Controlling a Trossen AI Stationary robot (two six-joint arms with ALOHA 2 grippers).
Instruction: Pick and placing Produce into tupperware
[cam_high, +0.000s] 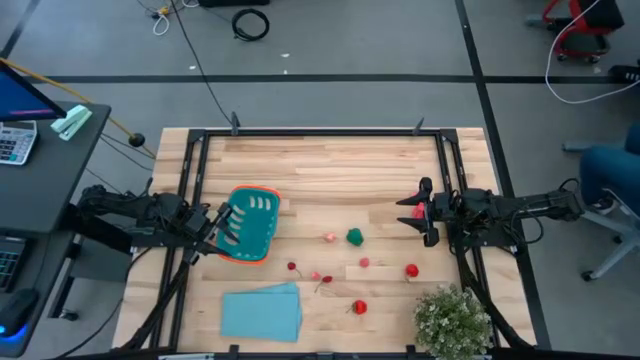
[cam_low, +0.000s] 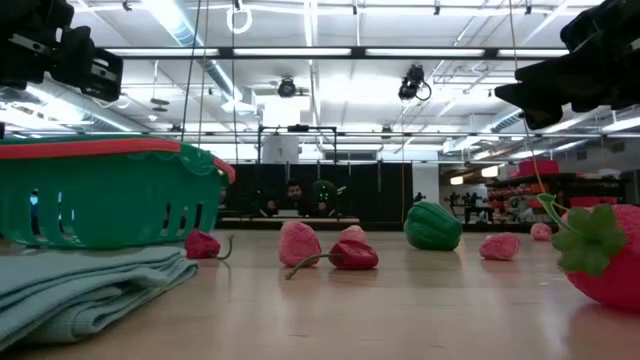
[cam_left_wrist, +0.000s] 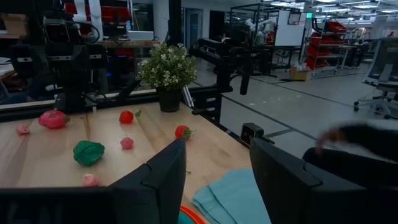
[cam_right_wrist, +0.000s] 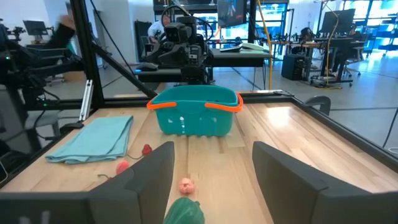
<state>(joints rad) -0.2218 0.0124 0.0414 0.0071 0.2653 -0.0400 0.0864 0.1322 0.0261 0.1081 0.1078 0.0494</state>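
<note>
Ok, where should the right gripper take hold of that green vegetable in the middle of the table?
Probably from straight above, fingers across the rounded body of the green vegetable. It sits low and squat on the table with bare wood all around, and the right gripper is open nearby.

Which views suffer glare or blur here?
Low view: ceiling lights glare overhead, and the near strawberry and cloth are soft. Left wrist view: a dark shape at the right edge is smeared. High view: evenly lit, sharp.

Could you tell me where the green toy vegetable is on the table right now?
In the high view, the green toy vegetable lies near the table's middle, right of the teal tub, with a small pink piece just to its left.
</note>
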